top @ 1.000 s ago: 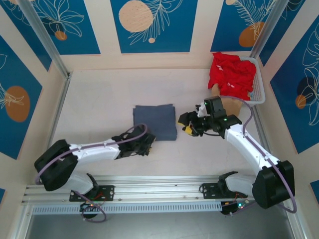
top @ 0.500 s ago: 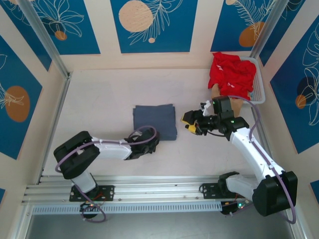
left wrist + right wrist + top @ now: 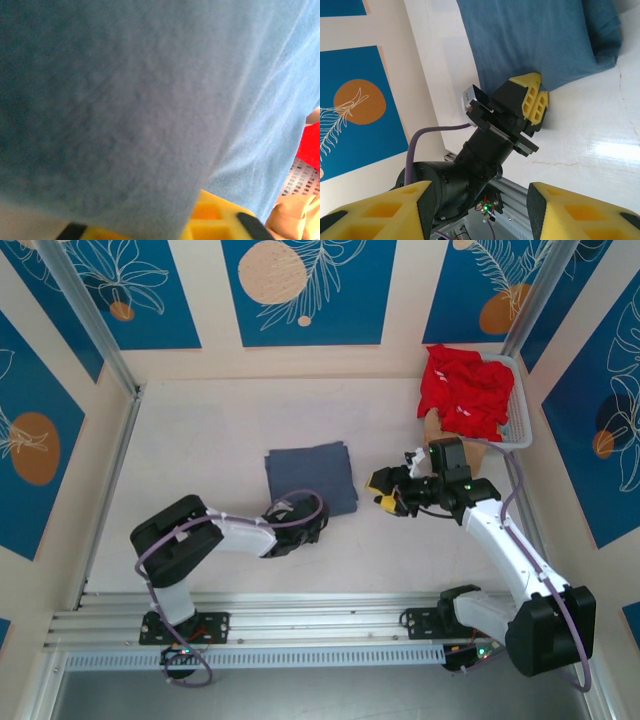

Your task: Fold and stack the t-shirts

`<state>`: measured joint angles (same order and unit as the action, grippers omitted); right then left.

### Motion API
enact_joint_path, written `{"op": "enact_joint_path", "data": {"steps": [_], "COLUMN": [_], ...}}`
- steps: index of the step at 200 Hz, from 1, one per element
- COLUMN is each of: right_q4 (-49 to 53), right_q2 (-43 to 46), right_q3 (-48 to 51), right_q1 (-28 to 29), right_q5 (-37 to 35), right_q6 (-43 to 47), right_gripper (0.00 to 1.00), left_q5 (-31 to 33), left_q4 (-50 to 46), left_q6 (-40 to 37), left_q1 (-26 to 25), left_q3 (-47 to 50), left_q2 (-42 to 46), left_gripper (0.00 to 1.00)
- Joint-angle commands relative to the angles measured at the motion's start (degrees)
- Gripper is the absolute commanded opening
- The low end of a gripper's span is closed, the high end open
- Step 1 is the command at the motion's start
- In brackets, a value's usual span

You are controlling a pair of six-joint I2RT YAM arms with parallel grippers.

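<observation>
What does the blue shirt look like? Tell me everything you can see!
The blue-grey t-shirt is soft, plain cloth, folded into a flat rectangle with layered edges. It lies slightly askew on the pale table, near its middle. The left tool is shut on its near edge, yellow fingers pinching the cloth.

The top external camera looks steeply down from above and behind the arm bases, taking in the whole surface [image 3: 200, 430] with the folded blue-grey t-shirt [image 3: 311, 480] near its middle. The left wrist camera is pressed up against that t-shirt, the cloth blurred at the lens above the left fingers [image 3: 210, 220]. The right wrist camera looks across from the t-shirt's right, well above the surface and past the right fingers [image 3: 380, 205]; all three views share the t-shirt's near edge
</observation>
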<state>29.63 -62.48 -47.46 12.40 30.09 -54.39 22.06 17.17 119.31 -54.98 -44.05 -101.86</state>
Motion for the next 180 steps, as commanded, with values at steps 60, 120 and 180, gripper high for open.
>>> {"op": "enact_joint_path", "data": {"steps": [60,120,180], "right_q4": [6.8,3.4,1.9], "right_q2": [-2.3,-4.5,-8.3], "right_q3": [-7.4,-11.0,-13.3], "right_q1": [-1.3,-0.1,0.3], "right_q5": [1.1,1.2,1.0], "right_q6": [5.2,5.9,5.4], "right_gripper": [0.52,0.52,0.52], "left_q5": [-4.4,-25.0,-35.4], "left_q4": [-5.5,-13.0,-16.7], "left_q6": [-0.7,-34.1,-51.0], "left_q1": [19.7,48.7,64.1], "left_q3": [3.6,-3.5,-22.1], "left_q2": [6.1,4.8,-10.1], "left_gripper": [0.0,0.0,0.0]}}
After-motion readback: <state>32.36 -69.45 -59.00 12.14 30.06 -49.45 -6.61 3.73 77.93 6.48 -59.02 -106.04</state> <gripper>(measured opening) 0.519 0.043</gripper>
